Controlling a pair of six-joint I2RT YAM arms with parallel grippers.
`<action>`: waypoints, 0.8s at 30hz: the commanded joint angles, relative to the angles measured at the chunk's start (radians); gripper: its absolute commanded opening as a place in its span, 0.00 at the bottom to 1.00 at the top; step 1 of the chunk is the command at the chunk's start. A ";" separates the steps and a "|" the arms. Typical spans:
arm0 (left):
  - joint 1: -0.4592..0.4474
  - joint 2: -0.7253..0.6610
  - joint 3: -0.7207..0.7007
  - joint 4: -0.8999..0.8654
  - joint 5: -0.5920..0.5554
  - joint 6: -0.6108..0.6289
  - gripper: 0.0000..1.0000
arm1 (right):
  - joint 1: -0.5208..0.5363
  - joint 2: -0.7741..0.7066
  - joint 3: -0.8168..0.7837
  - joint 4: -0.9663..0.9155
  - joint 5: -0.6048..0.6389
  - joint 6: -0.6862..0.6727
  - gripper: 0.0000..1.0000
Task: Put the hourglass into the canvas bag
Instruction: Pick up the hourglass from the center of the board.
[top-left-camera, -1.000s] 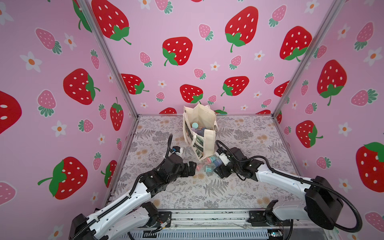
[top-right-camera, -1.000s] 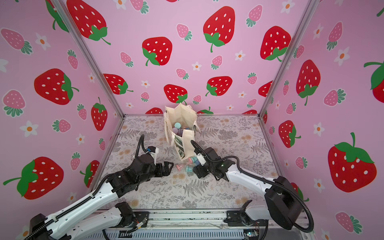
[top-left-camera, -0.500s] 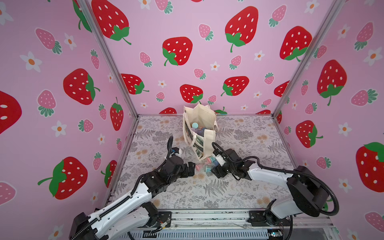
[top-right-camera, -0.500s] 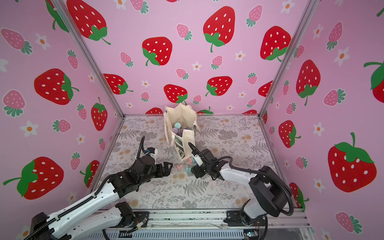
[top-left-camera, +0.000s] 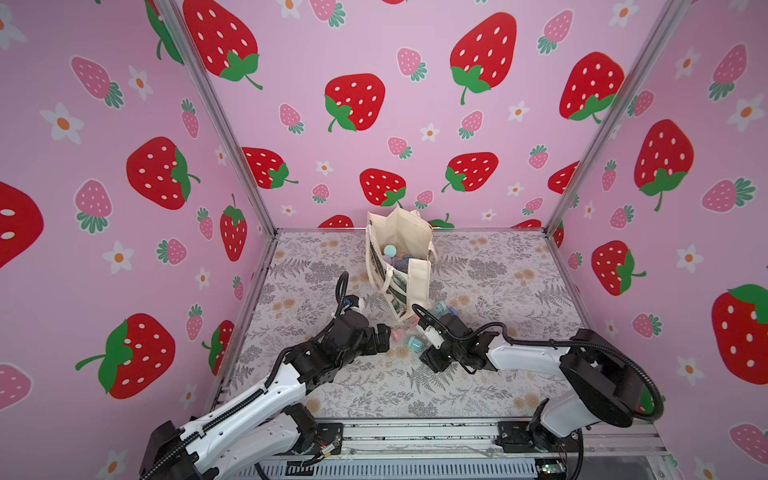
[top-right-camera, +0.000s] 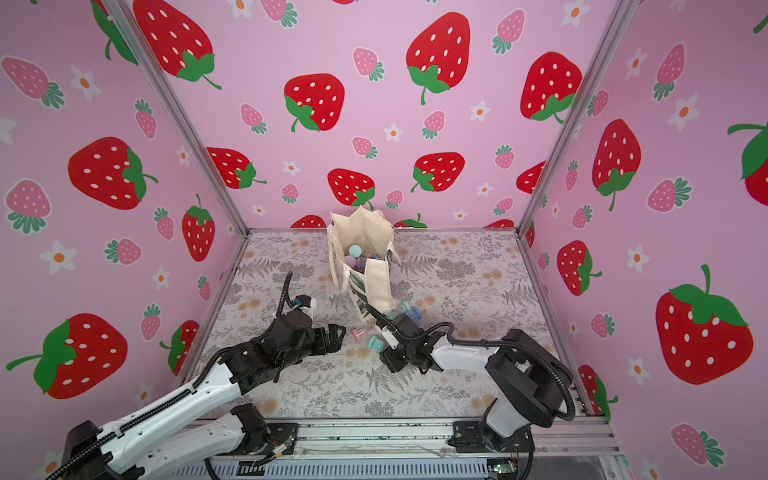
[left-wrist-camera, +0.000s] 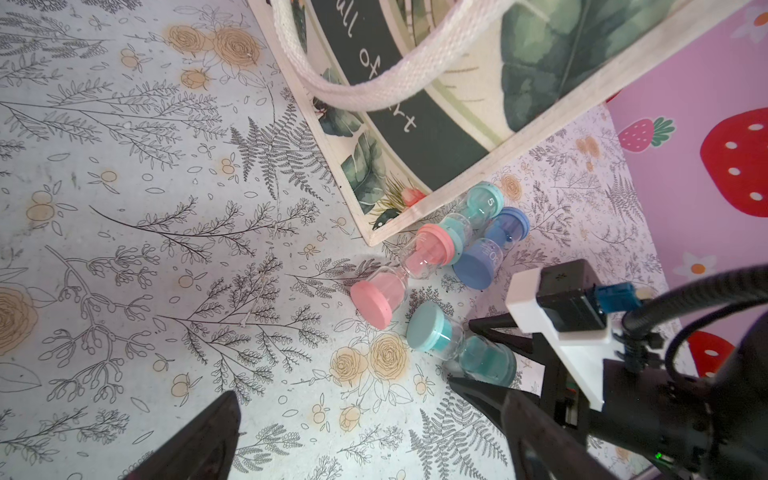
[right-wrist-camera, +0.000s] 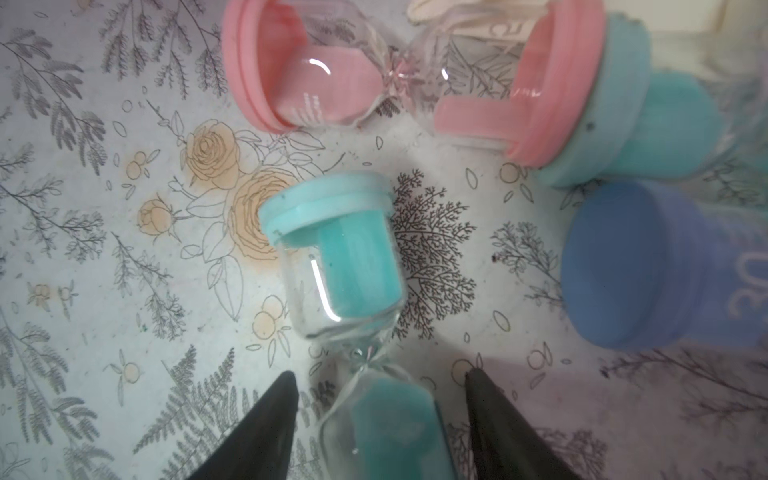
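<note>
The right gripper (right-wrist-camera: 378, 374) has its two dark pointed fingers (right-wrist-camera: 270, 424) set one on each side of the near bulb of a teal-capped glass hourglass (right-wrist-camera: 357, 266) filled with teal sand. In the right wrist view a sliver of table shows between each finger and the glass, so the jaws stand apart and are not pressed on it. This hourglass lies on its side on the pale floral-printed table (top-left-camera: 498, 270), outside the bag and just in front of its near bottom corner. Close beyond it lie three more on their sides. A pink-capped glass hourglass (left-wrist-camera: 399, 270) has its far cap touching the cap of a second teal hourglass (left-wrist-camera: 478, 208) marked with a 5. A blue-capped hourglass (left-wrist-camera: 490, 253) lies just beside those two. The second teal one rests along the bottom edge of the boxy cream canvas bag (top-left-camera: 419, 282), which has a green leaf print and a dark lettered band. The bag stands upright near the middle of the table with its mouth open, and round coloured caps show inside it. A cream handle hangs down its front. Across from the right gripper, the left gripper (top-right-camera: 340, 333) is well above the table with its fingers spread wide and nothing between them. It points toward the cluster of hourglasses but is clear of them. Pink strawberry-patterned walls (top-left-camera: 374, 41) enclose the table on three sides.
</note>
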 joint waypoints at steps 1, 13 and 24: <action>-0.005 -0.002 0.013 0.000 -0.020 -0.006 0.99 | 0.014 0.005 -0.034 -0.040 0.033 0.028 0.62; -0.003 -0.004 0.025 -0.005 -0.022 -0.001 0.99 | 0.044 -0.030 -0.044 -0.116 0.089 0.051 0.59; -0.004 0.004 0.038 -0.010 -0.018 0.001 0.99 | 0.053 -0.054 -0.038 -0.144 0.100 0.047 0.47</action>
